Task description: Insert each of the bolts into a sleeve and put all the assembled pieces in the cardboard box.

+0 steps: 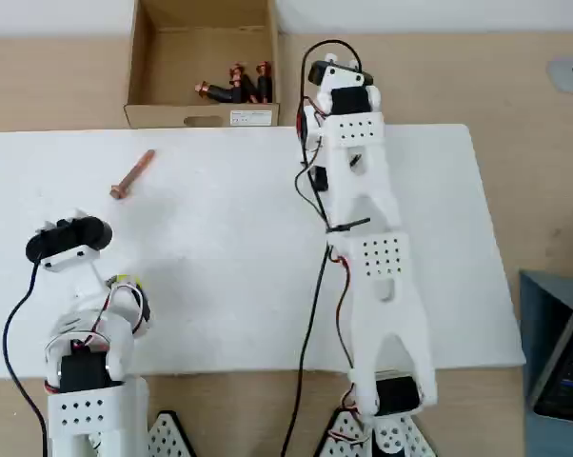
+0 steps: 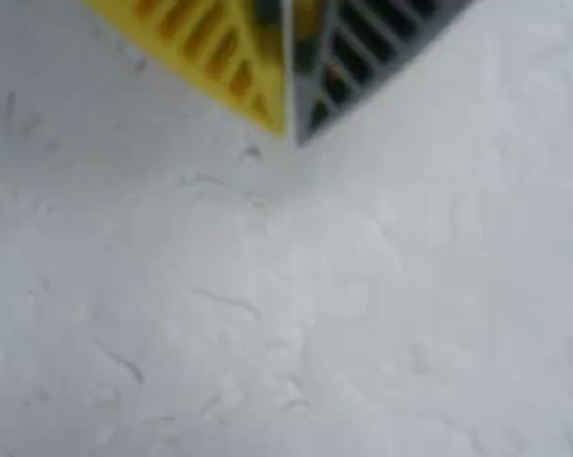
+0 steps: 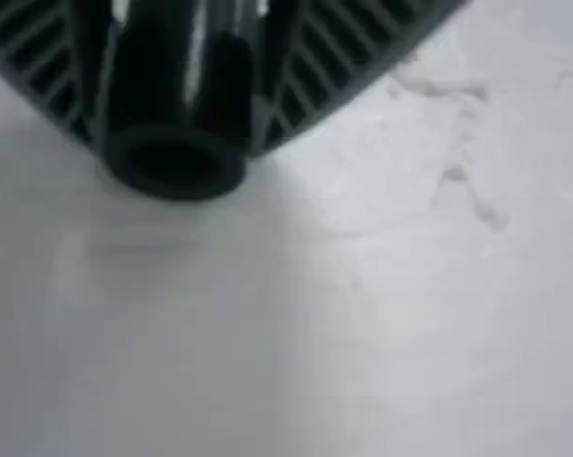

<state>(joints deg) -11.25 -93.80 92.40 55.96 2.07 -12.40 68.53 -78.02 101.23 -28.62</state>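
The right arm's fingers (image 3: 382,48) were clamped on a short black plastic sleeve (image 3: 177,164) with its open end pointing out, likely so a bolt could slide in. The left arm's yellow and grey fingers (image 2: 220,48) were pressed together, empty, low over the white counter (image 1: 248,276). The wrist views made those grips plain, while the high view gave the wider picture: one copper-coloured metal bolt (image 1: 132,174) lay loose on the counter, and a few finished pieces (image 1: 237,88) sat in the brown cardboard box (image 1: 142,57).
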